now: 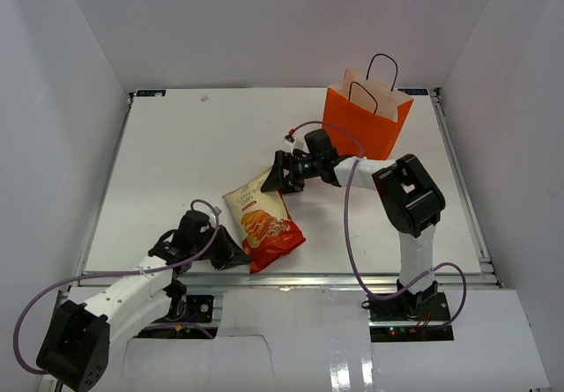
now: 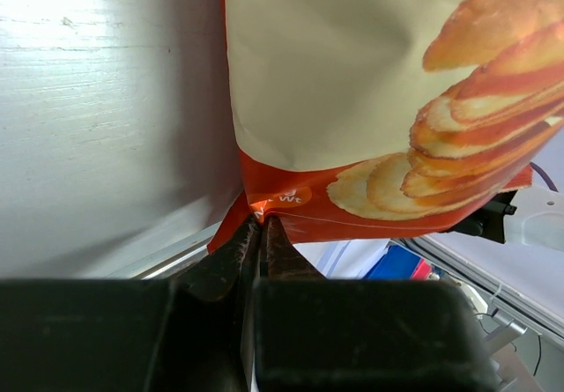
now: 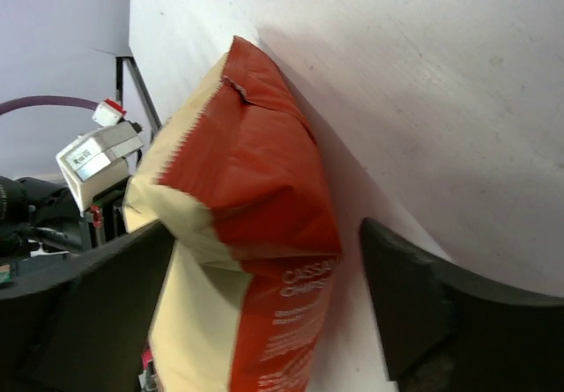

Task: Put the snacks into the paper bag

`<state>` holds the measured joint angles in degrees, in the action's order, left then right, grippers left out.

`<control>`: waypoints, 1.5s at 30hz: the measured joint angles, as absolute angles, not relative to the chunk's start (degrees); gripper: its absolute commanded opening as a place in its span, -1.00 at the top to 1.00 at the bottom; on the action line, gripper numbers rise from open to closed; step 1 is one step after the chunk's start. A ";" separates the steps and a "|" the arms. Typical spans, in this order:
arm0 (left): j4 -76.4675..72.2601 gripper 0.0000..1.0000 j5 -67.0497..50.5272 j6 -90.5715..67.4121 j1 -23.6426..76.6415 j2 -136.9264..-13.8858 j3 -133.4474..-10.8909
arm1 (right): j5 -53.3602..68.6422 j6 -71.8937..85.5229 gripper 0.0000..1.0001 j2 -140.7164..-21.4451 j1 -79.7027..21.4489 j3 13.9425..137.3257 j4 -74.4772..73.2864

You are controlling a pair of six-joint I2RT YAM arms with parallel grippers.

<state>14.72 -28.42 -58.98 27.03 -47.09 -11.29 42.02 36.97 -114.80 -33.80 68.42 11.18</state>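
Right now the chip bag (image 1: pixel 264 222) lies on the table (image 1: pixel 176 163), near the front edge and a little left of centre. It sits at a slant, with its crimped top pointing toward the far left and its bottom seam toward the near right.

My left end effector (image 1: pixel 233 253) is at the bag's near left corner. In the left wrist view the left end effector (image 2: pixel 262 232) has its jaws pinched together on the orange bottom seam of the chip bag (image 2: pixel 352 75), so it is gripping the bag there. I cannot tell whether that corner is raised off the table.

My right end effector (image 1: pixel 276 173) is at the other end of the bag. In the right wrist view the right end effector (image 3: pixel 264 233) has its jaws spread wide on either side of the chip bag (image 3: pixel 247 198). The finger on the left of that picture is close against the cream side. The other stands apart from the orange side, with bare table showing between them. So it is open and holds nothing.

At the far right of the table the paper bag (image 1: pixel 366 121) stands upright, bright orange with its mouth open upward and its thin black handles (image 1: pixel 382 66) standing up. It is just behind the right arm's forearm and well apart from the chip bag.
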 measured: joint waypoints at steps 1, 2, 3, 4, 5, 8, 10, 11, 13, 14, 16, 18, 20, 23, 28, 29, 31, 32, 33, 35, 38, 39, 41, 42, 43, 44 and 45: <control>14.70 0.74 -28.45 -58.98 27.03 -47.07 -11.29 | 42.24 36.97 -0.58 -114.80 -33.82 68.42 11.42; 14.61 0.74 -28.47 -59.00 27.03 -47.03 -11.31 | 42.57 37.01 -0.45 -114.80 -33.82 68.42 11.86; 14.57 0.74 -28.45 -58.98 27.03 -47.03 -11.31 | 42.92 37.01 -0.17 -114.80 -33.82 68.42 12.27; 14.59 0.72 -28.42 -59.00 27.03 -46.98 -11.31 | 43.31 36.80 -0.09 -114.80 -33.82 68.42 12.69; 14.59 0.72 -28.38 -58.98 27.03 -46.92 -11.31 | 43.97 37.01 -0.01 -114.80 -33.85 68.42 13.23; 14.61 0.67 -28.03 -58.98 27.03 -46.44 -11.31 | 45.43 37.17 0.20 -114.80 -34.13 68.40 14.44; 14.76 0.59 -27.83 -58.94 27.03 -46.11 -11.31 | 45.82 36.95 0.24 -114.80 -34.30 68.40 14.98; 14.87 0.40 -27.77 -58.92 27.03 -45.95 -11.31 | 46.00 36.82 0.31 -114.80 -34.33 68.40 15.14; 15.31 0.13 -27.49 -58.57 27.03 -45.56 -11.35 | 46.39 36.01 0.36 -114.80 -34.30 68.40 15.27; 15.84 -0.10 -27.29 -58.39 27.05 -45.19 -11.40 | 46.70 35.33 0.40 -114.76 -34.30 68.40 15.33; 16.97 -0.28 -26.46 -58.02 27.11 -43.88 -11.79 | 47.37 33.85 0.47 -114.43 -34.13 68.29 15.38; 17.78 -0.45 -25.45 -57.32 27.14 -41.69 -12.78 | 48.05 31.81 0.53 -113.56 -34.02 68.01 15.00; 18.22 -0.47 -24.38 -56.49 27.14 -38.59 -14.44 | 49.17 28.95 0.63 -112.31 -34.04 68.01 13.89; 18.28 -0.49 -22.79 -54.37 27.14 -32.71 -18.00 | 51.48 23.11 0.81 -109.45 -34.15 68.07 11.05; 18.04 -0.50 -19.55 -50.68 27.14 -23.18 -24.45 | 54.06 11.51 0.82 -103.26 -34.22 70.08 2.76; 17.98 -0.51 -18.98 -50.09 27.14 -21.71 -25.43 | 54.19 9.52 0.82 -102.02 -34.24 70.67 1.34; 18.06 -0.52 -17.85 -49.25 27.14 -19.38 -27.07 | 54.17 4.58 0.82 -98.98 -34.22 72.88 -2.74; 18.06 -0.51 -17.30 -48.88 27.14 -18.33 -27.62 | 54.04 2.37 0.82 -97.67 -34.20 74.26 -4.58; 18.11 -0.52 -16.95 -48.64 27.14 -17.47 -27.94 | 53.80 0.21 0.82 -96.09 -34.13 75.72 -6.24; 18.31 -0.52 -16.25 -48.27 27.14 -15.99 -28.40 | 53.32 -3.20 0.82 -92.62 -33.82 78.65 -8.99; 19.05 -0.53 -15.49 -47.83 27.14 -14.59 -28.73 | 52.77 -6.09 0.84 -87.20 -32.58 82.56 -11.09; 19.29 -0.54 -15.38 -47.77 27.14 -14.26 -28.73 | 52.75 -6.59 0.85 -85.60 -31.75 84.12 -11.51; 19.55 -0.54 -15.31 -47.57 27.14 -13.67 -28.73 | 52.62 -6.96 0.85 -83.11 -29.91 86.80 -11.77; 19.59 -0.54 -15.31 -47.44 27.14 -13.50 -28.73 | 52.58 -6.98 0.85 -82.28 -28.91 87.96 -11.92; 19.64 -0.54 -15.31 -47.37 27.14 -13.34 -28.73 | 52.56 -6.98 0.85 -81.60 -27.75 89.14 -11.97; 19.70 -0.54 -15.31 -47.31 27.14 -13.26 -28.73 | 52.51 -6.94 0.84 -81.21 -26.85 90.28 -12.14; 19.70 -0.54 -15.31 -47.20 27.14 -13.21 -28.69 | 52.36 -6.68 0.85 -81.12 -25.58 91.64 -12.21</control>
<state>19.70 -15.31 -47.20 27.14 -13.21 -28.69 52.36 -6.68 -81.12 -25.58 91.64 -12.21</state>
